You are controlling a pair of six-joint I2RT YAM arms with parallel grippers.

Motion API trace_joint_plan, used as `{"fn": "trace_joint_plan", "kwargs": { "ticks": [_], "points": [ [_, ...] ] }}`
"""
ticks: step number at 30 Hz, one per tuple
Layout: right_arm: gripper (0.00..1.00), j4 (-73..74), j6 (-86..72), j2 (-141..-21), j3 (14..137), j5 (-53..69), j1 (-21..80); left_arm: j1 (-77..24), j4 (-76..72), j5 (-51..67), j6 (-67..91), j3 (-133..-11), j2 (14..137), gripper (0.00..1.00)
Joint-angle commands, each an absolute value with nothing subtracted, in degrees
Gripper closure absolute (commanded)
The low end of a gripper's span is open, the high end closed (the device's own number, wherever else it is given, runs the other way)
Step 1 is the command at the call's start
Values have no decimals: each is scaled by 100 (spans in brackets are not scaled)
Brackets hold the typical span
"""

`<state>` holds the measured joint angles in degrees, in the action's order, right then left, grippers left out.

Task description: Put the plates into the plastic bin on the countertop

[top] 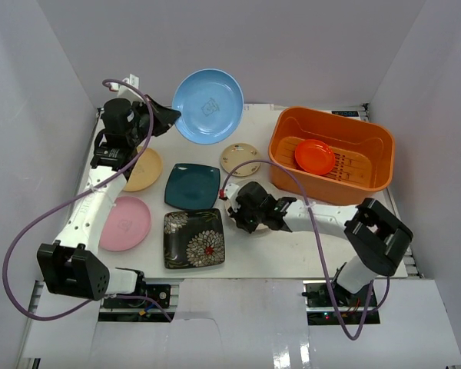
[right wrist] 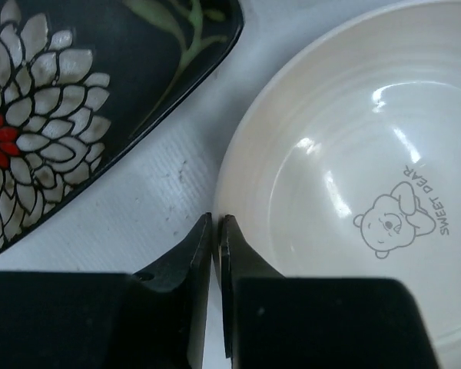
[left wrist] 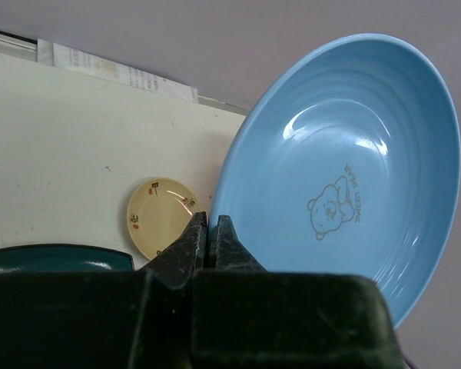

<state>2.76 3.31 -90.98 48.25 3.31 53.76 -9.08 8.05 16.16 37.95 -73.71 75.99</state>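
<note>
- Progress is looking early: only the small orange-red plate (top: 313, 157) is lying inside the orange plastic bin (top: 326, 190), which is sitting at 2 o'clock on the white bench (top: 292, 254).
- The left tool (left wrist: 212, 223) is pinching the rim of the round blue plate (top: 208, 105) and holding it tilted in the air at 12 o'clock, well apart from the bin.
- The right tool (right wrist: 216, 223) is sitting low near the bench centre. Its jaws are closing to a thin slit on the near rim of the cream bear-print plate (right wrist: 346, 192), which is resting on the bench.
- Five dishes are waiting untouched:
  - the small tan plate (top: 240, 159) just at 9 o'clock of the bin
  - the square dark teal plate (top: 192, 186) at centre
  - the black floral square plate (top: 194, 238) at 6 o'clock of the teal one
  - the yellow plate (top: 144, 171) at 9 o'clock, partly under the left arm
  - the pink plate (top: 124, 223) at 8 o'clock
- Judging from this, seven plates are needing to be binned, two of them already in grasp.
</note>
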Motion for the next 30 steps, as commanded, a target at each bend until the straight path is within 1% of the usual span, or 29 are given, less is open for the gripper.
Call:
{"fn": "trace_joint_plan", "kwargs": {
  "ticks": [1,7,11,17,21,25,28,30],
  "points": [
    [92,825,106,-8747,4641,36,5721,-1011,1080,1731,3788,-7690,7383,100],
    [92,1660,-632,-6981,4737,-650,6275,-1265,1309,1696,3771,-8191,7610,100],
    [92,2222,-966,-5804,5324,-1307,6311,-1730,1301,1416,3736,-8437,7865,100],
    [92,3558,-1090,-5301,6520,-2160,6311,-2319,1301,1161,3718,-8964,8611,100],
    [92,4270,-1283,-5063,7546,-2461,6311,-2671,1301,923,3665,-9403,9156,100],
    [92,4483,-1293,-4817,8225,-2084,6311,-2952,1301,721,3700,-9983,9851,100],
    [92,4413,-1205,-4729,8655,-1504,6302,-3102,1406,580,3718,-10677,10571,100],
    [92,4263,-1169,-4711,8832,-1362,6311,-3207,1459,554,3744,-11274,10949,100]
  ]
}}
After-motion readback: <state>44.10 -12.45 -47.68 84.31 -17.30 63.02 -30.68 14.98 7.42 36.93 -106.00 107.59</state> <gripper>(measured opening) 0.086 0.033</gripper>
